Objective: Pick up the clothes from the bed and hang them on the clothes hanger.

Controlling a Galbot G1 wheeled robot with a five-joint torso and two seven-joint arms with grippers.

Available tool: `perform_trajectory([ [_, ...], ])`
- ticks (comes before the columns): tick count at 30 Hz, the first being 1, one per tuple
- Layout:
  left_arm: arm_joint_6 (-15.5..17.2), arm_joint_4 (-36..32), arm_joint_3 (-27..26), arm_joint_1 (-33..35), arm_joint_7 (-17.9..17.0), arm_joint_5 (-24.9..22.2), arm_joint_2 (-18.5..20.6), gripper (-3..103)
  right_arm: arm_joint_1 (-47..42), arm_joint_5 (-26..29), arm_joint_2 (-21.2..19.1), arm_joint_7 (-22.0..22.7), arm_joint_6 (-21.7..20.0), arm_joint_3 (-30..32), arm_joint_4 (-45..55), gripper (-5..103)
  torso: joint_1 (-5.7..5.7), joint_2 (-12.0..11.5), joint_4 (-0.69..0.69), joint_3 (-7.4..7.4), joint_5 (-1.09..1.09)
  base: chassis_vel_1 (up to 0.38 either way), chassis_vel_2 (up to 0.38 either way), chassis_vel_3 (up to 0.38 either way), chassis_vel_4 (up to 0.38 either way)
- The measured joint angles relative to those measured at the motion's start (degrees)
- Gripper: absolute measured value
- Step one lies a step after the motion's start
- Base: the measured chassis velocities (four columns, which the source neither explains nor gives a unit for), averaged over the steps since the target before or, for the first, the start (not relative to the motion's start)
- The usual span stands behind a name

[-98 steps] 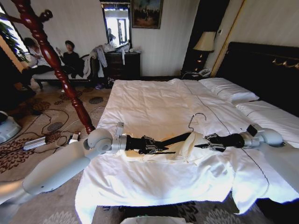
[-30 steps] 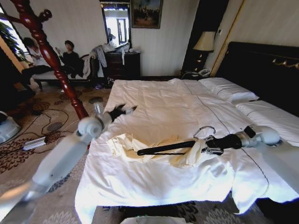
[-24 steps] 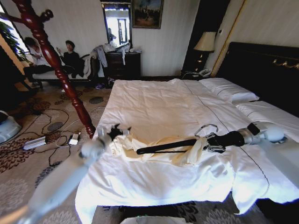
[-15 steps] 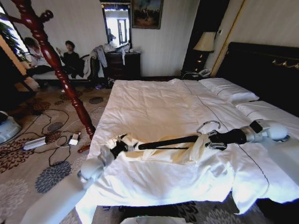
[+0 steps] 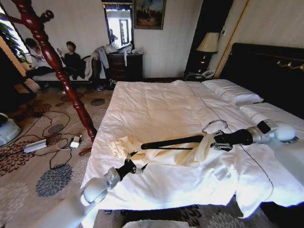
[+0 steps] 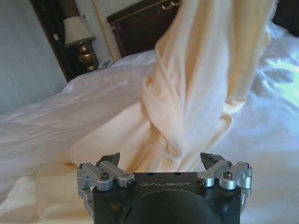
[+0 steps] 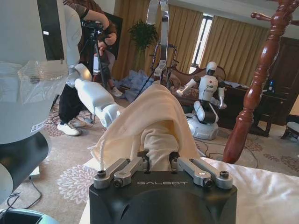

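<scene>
The clothes (image 5: 164,154) lie mid-bed (image 5: 156,104), half-threaded on the clothes hanger (image 5: 173,141) — right gripper (image 5: 219,141) clamps its hook end, left gripper (image 5: 134,167) gapes empty nearby. Next: seat the loose left shoulder.

Head camera looks down across the bed (image 5: 156,107); each wrist camera peers close over its gripper, all three sharing the cream garment (image 5: 164,154) on the sheets.
</scene>
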Motion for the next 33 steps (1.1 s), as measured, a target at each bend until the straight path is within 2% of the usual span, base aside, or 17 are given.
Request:
perform_trajectory([
  [5,-0.31,-0.31,0.91,0.93,0.17,1.66,-0.56,98,0.44,0.61,0.14,0.03,-0.23,-0.02,-0.34,15,0.01,0.00,0.00,0.00,0.00,0.000,0.000,0.000,0.000],
  [11,-0.99,1.39,2.58,0.15,-0.94,4.32,-4.77,96,0.22,2.39,-0.61,0.04,-0.66,0.01,-0.07,15,0.01,0.00,0.00,0.01,0.00,0.000,0.000,0.000,0.000],
  [14,-2.64,2.29,3.31,-0.58,-1.08,4.99,-6.16,91,0.21,4.17,-0.99,0.05,-1.45,0.07,0.22,15,0.00,0.00,-0.01,0.00,0.00,0.000,0.000,0.000,0.000],
  [17,-5.81,2.76,4.01,-0.82,-0.35,6.67,-6.66,76,0.34,7.14,-1.35,0.05,-2.77,0.07,0.73,15,0.01,0.00,0.00,0.00,-0.01,0.000,0.000,0.000,0.000],
  [18,-6.36,2.67,4.10,-0.69,-0.14,6.89,-6.52,76,0.41,7.37,-1.43,0.05,-2.92,0.06,0.73,15,0.01,0.00,0.00,0.00,0.00,0.000,0.000,0.000,0.000],
  [19,-6.79,2.52,4.14,-0.49,0.04,6.99,-6.26,70,0.43,7.39,-1.48,0.05,-2.96,0.05,0.73,15,0.00,0.00,0.00,0.00,0.00,0.000,0.000,0.000,0.000],
  [20,-6.79,2.52,4.14,-0.49,0.04,6.99,-6.26,70,0.43,7.39,-1.48,0.05,-2.96,0.05,0.73,15,0.00,0.00,0.00,0.00,0.00,0.000,0.000,0.000,0.000],
  [23,-7.37,2.63,3.83,-0.10,0.13,7.24,-5.83,54,0.37,7.17,-1.46,0.05,-2.97,-0.01,0.52,15,0.00,0.00,0.00,0.00,0.00,0.000,0.000,0.000,0.000],
  [25,-7.37,2.72,3.73,-0.08,0.13,7.31,-5.84,54,0.34,7.08,-1.41,0.05,-2.97,-0.04,0.47,15,0.01,0.00,0.00,0.00,0.00,0.000,0.000,0.000,0.000],
  [27,-7.25,2.76,3.62,-0.15,0.13,7.33,-6.21,44,0.33,6.96,-1.26,0.05,-2.97,-0.09,0.44,15,0.00,0.00,0.00,0.00,0.00,0.000,0.000,0.000,0.000],
  [28,-7.11,2.76,3.60,-0.20,0.12,7.29,-6.37,50,0.32,6.93,-1.22,0.04,-2.96,-0.11,0.43,15,0.01,0.00,0.00,0.00,0.00,0.000,0.000,0.000,0.000],
  [30,-6.53,2.76,3.36,-0.34,0.11,7.12,-6.86,41,0.25,6.82,-1.11,0.04,-2.93,-0.16,0.42,15,0.00,0.00,0.00,0.00,0.00,0.000,0.000,0.000,0.000],
  [32,-6.23,2.78,3.24,-0.38,0.15,6.99,-7.03,41,0.22,6.72,-1.08,0.04,-2.92,-0.18,0.39,15,0.00,0.00,0.00,0.00,0.00,0.000,0.000,0.000,0.000],
  [33,-5.83,2.84,3.07,-0.41,0.31,6.64,-7.20,36,0.19,6.55,-1.03,0.04,-2.88,-0.22,0.32,15,0.01,0.00,0.00,0.00,0.00,0.000,0.000,0.000,0.000],
])
